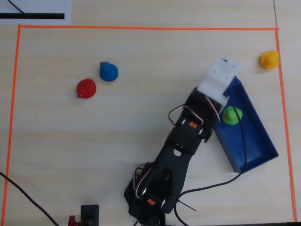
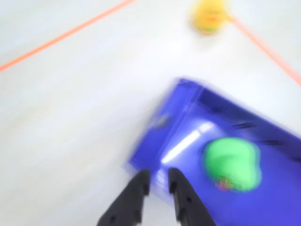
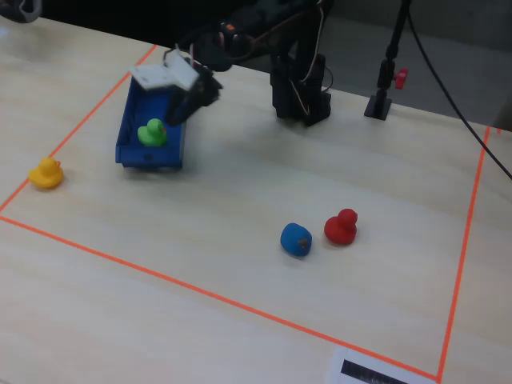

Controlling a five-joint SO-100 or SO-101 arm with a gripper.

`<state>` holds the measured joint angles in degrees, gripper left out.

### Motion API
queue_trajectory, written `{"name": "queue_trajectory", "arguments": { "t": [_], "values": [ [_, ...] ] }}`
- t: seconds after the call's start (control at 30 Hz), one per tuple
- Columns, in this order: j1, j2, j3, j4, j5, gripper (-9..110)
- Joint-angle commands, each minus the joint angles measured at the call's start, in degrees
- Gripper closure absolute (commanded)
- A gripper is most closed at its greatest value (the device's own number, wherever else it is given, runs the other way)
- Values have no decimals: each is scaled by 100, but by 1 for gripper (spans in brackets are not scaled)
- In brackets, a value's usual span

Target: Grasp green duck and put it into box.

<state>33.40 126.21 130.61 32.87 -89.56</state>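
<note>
Your pincer [image 2: 159,181] is nearly closed and empty, hovering at the box [image 2: 188,122] wall. The green duck [image 2: 232,163] lies inside the box just right of it, apparently already released.

The table is seen from straight above, obliquely from opposite the arm, and closely, though blurred, from the wrist; the box [image 1: 256,136] is shared.

box [image 1: 256,136]: glossy plastic | green duck [image 1: 232,115]: smooth | table [image 1: 141,141]: pale wood-grain
</note>
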Motion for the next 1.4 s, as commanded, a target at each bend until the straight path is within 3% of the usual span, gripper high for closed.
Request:
{"name": "queue_trajectory", "arguments": {
  "t": [0.0,0.2,0.63,1.37],
  "values": [
    [-1459,1477,756,1213,9,101],
    [-3050,3823,2813,2136,44,101],
    [-3305,6346,4553,4017,-246,101],
    [-3322,6354,4764,4430,-202,97]
  ]
}}
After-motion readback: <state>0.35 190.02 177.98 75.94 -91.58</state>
